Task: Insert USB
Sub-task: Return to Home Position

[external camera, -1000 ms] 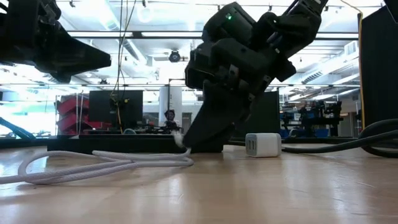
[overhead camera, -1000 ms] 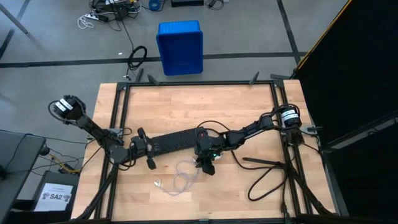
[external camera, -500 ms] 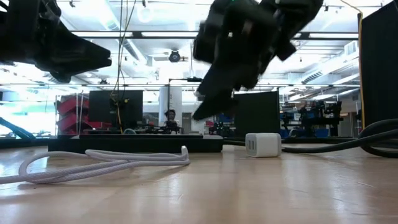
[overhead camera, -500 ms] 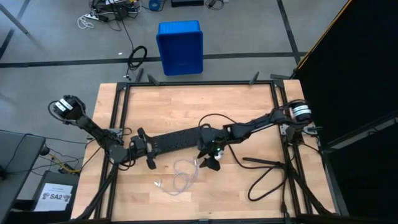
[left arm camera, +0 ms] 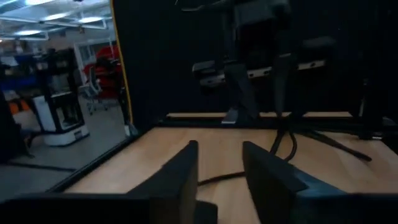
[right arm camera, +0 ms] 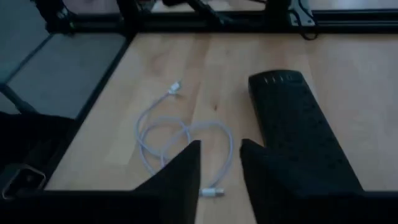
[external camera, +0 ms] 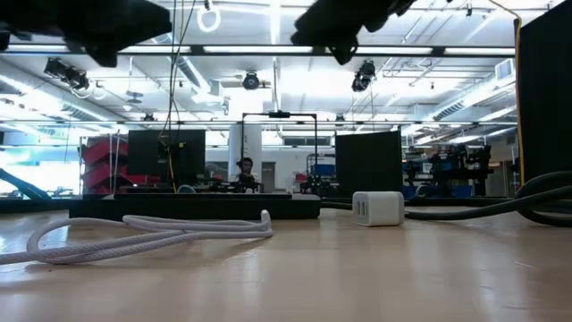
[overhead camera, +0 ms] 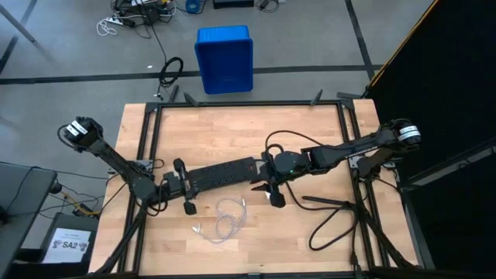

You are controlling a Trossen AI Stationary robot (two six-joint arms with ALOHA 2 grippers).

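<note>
Loosely looped on the pale wooden table (overhead camera: 310, 132) just beside the long black power strip (overhead camera: 221, 172), the thin whitish-grey USB cable (overhead camera: 225, 221) looks light and floppy, best pinched at a stiff plug end, while the right gripper (right arm camera: 221, 148) and the left gripper (left arm camera: 221, 150) hang above, both spread and empty.

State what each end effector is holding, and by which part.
Nothing is held. The left end effector and right end effector are both open and empty; the USB lies loose on the table.
</note>
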